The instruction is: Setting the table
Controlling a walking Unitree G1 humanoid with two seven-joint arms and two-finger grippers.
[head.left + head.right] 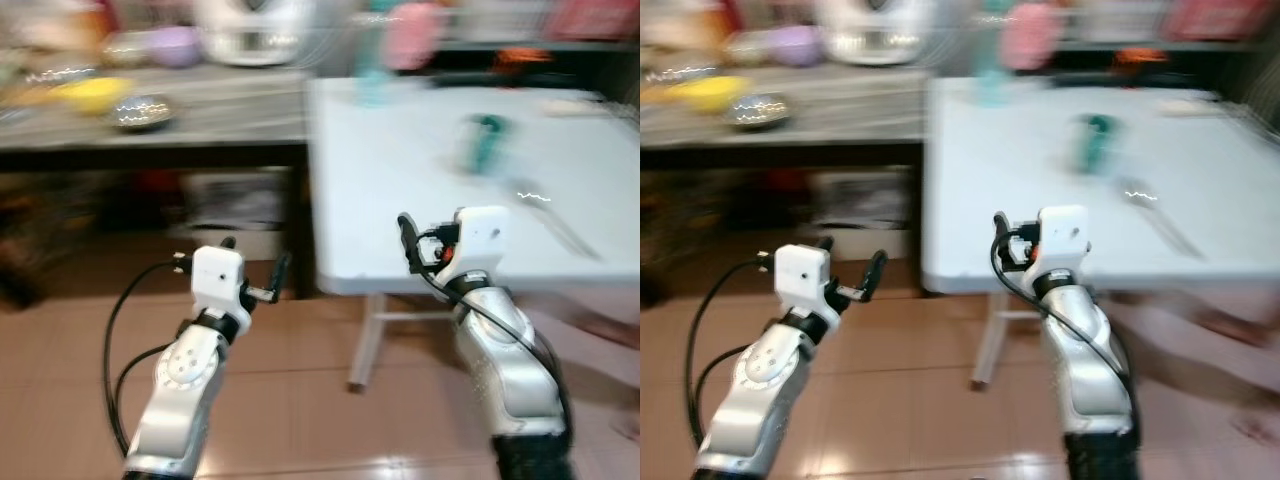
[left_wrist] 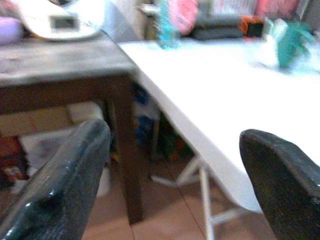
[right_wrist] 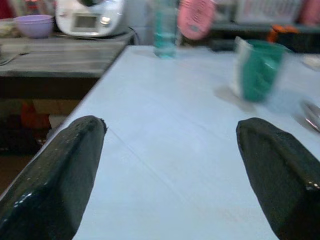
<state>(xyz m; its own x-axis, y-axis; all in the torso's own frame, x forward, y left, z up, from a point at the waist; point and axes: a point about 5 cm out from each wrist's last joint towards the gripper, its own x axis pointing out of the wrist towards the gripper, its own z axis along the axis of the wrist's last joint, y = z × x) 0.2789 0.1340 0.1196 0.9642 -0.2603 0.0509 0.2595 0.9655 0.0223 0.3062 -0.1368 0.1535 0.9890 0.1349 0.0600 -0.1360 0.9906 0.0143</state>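
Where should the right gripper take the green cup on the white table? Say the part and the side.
Grip the green cup around its side wall at mid height, coming level from the table's near edge. It stands upright on the white table, and the right gripper, fingers open, already faces it.

Motion blur is smearing both head views, softening the white table (image 1: 400, 200) and streaking highlights on the dark wooden counter (image 1: 200, 115). Even indoor light is brightening the tabletop while shade is pooling beneath the counter. Glare is glinting off the tiled floor (image 1: 330, 440); close black fingers (image 3: 55, 180) are looming out of focus.
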